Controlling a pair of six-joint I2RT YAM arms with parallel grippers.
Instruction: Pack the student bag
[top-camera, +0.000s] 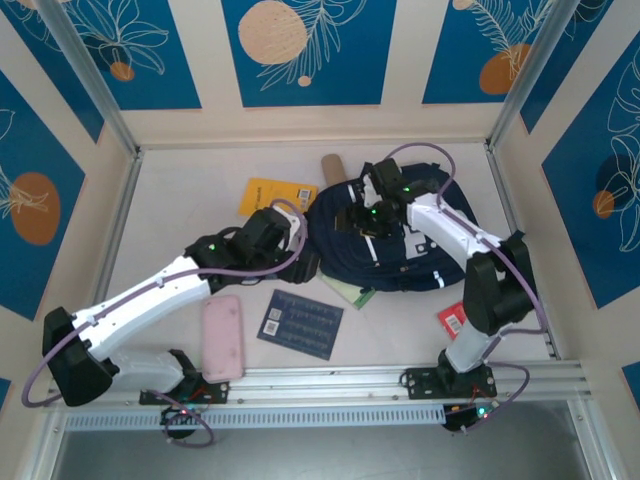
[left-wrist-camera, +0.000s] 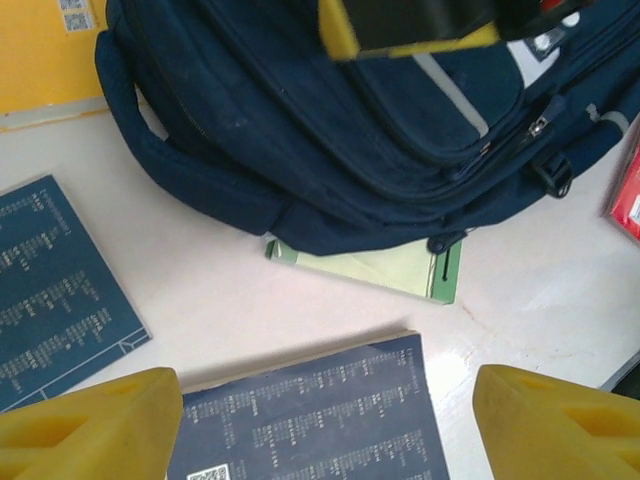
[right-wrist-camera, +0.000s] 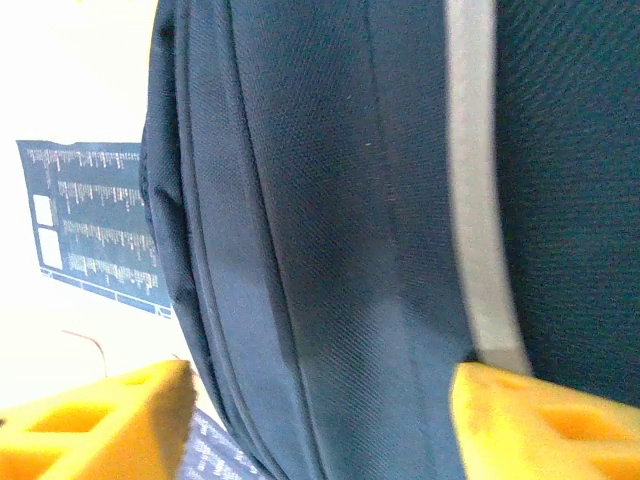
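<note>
The student bag (top-camera: 405, 250), dark navy with white stripes, lies flat on the table right of centre. My right gripper (top-camera: 370, 212) hovers over its top left part. In the right wrist view the right gripper (right-wrist-camera: 320, 385) is open, its yellow fingertips (right-wrist-camera: 120, 410) spread over the bag's navy fabric (right-wrist-camera: 330, 200) beside a white stripe (right-wrist-camera: 475, 180). My left gripper (top-camera: 300, 245) sits at the bag's left edge. In the left wrist view the left gripper (left-wrist-camera: 325, 390) is open, with a dark blue book (left-wrist-camera: 330, 435) lying between its fingers, apart from the right one.
A green notebook (left-wrist-camera: 400, 270) pokes out from under the bag's near edge. A second blue book (top-camera: 300, 323) and a pink pencil case (top-camera: 223, 335) lie in front. A yellow book (top-camera: 265, 197) and cardboard tube (top-camera: 332, 168) lie behind; a red item (top-camera: 452, 320) sits near the right arm.
</note>
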